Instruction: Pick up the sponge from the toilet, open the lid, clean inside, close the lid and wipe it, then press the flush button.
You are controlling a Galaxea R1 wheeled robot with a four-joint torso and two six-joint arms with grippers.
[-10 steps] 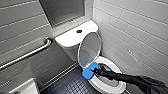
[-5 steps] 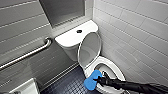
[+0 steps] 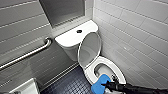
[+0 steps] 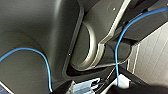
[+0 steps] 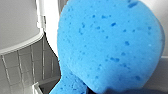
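- Looking at the head view, you see your right arm (image 3: 140, 88) cut off by the frame's lower right edge, so just its dark forearm reaches in.
- Your right gripper (image 3: 108, 85) is clamped on the sponge (image 3: 100, 84), though the fingers themselves are hard to make out against the blue.
- Up close in the right wrist view the sponge (image 5: 110, 47) hides most of what is behind it; you get a strip of white ceramic and grey tiles beside it.
- Your left gripper (image 4: 125, 89) is a dark blur below the robot's casing and a blue cable (image 4: 117, 50), and I can't tell its grip.
- On the toilet (image 3: 72, 47), the lid (image 3: 90, 48) stands up, leaning back against the tank.
- The sponge sits at the near edge of the bowl (image 3: 105, 68), overlapping the seat ring (image 3: 118, 72); I can't tell if it touches.
- Part of the bowl's white inside shows beyond the sponge.
- The flush button (image 3: 79, 31) sits dark in the middle of the tank top.
- Around you: dark blue tiled floor (image 3: 72, 85), white tiled wall (image 3: 135, 37) on the right, and a metal grab bar (image 3: 27, 53) on the grey wall to the left.
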